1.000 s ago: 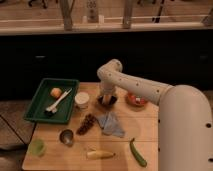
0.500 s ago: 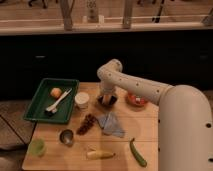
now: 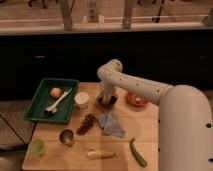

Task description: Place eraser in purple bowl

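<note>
The tool [image 3: 107, 98] hangs right over the purple bowl [image 3: 108, 101] at the frame's centre, beside the white cup [image 3: 82, 99] on the worktop [image 3: 145, 131], and an eraser dropped off-centre might bounce out.

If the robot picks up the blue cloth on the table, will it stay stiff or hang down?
The crumpled blue cloth lies in loose folds, so it would probably droop and hang limp. Being thin fabric, it looks light, and pushing would likely bunch it rather than slide it. The tool is at the dark purple round bowl, apart from the cloth.
</note>
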Motion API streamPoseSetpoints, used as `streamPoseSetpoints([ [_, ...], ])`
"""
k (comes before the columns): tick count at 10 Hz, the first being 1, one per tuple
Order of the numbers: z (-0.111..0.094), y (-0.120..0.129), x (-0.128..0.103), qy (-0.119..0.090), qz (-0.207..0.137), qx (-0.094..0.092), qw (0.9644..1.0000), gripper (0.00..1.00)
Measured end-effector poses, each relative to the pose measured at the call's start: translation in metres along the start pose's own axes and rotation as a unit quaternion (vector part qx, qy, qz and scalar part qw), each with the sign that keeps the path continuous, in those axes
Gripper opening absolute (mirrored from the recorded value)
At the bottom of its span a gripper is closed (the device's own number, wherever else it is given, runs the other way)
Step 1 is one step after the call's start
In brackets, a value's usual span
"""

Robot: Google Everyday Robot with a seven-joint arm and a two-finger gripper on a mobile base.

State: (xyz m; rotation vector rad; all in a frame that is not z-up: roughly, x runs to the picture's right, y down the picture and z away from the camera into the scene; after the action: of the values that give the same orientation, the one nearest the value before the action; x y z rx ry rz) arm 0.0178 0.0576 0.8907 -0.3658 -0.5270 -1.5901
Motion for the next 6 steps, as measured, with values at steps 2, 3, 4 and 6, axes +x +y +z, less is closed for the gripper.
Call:
streamPoseSetpoints([
  [2,0.0000,0.0000,0.0000,0.000,0.000,0.000,1.0000,0.80],
  [3,0.0000,0.0000,0.0000,0.000,0.000,0.000,1.0000,0.80],
  [4,0.0000,0.0000,0.0000,0.000,0.000,0.000,1.0000,0.80],
  [6,0.0000,-0.0001,0.0000,0.000,0.000,0.000,1.0000,0.80],
])
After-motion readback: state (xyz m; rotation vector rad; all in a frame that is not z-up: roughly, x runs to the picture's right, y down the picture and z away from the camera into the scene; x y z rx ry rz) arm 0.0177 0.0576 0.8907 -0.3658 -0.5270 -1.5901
